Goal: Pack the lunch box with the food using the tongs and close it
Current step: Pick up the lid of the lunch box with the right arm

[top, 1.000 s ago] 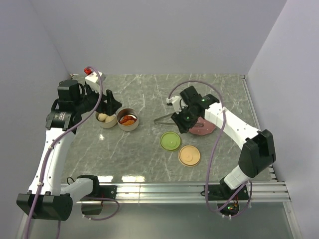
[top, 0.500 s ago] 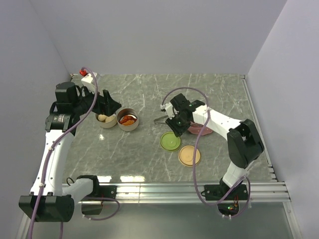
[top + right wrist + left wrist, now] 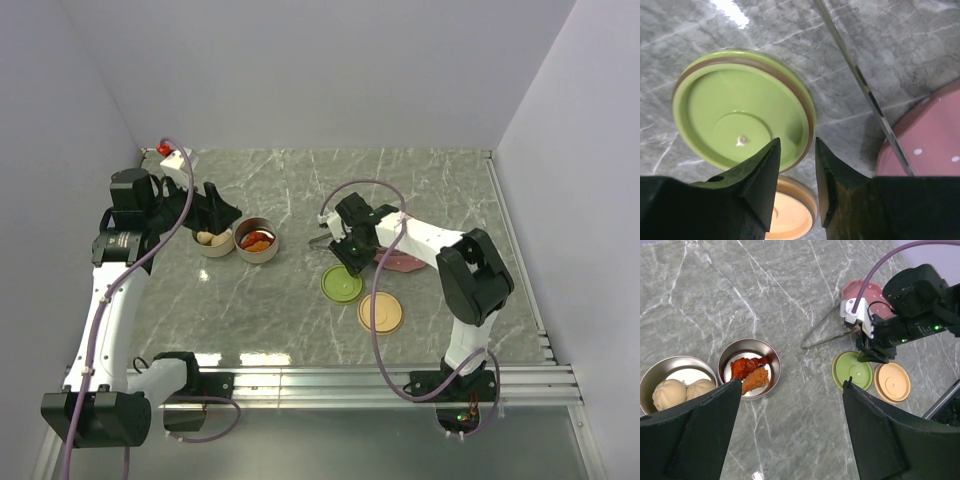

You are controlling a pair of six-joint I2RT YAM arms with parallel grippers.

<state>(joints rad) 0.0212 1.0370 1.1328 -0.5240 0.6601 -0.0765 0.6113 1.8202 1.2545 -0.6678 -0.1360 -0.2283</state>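
The lunch box is two round steel tins: one holds two pale balls, the other holds red-orange chunks. Their green lid and beige lid lie apart on the table. The slim silver tongs lie on the marble, their far end resting on the pink dotted plate. My right gripper hovers over the green lid's edge, jaws narrowly apart, holding nothing. My left gripper hangs wide open near the tins.
A metal rail runs along the table's near edge. Grey walls close in the left, back and right sides. The right arm's purple cable loops above the tongs.
My right gripper has come down towards the green lid, and its jaws have narrowed. The left arm has barely shifted.
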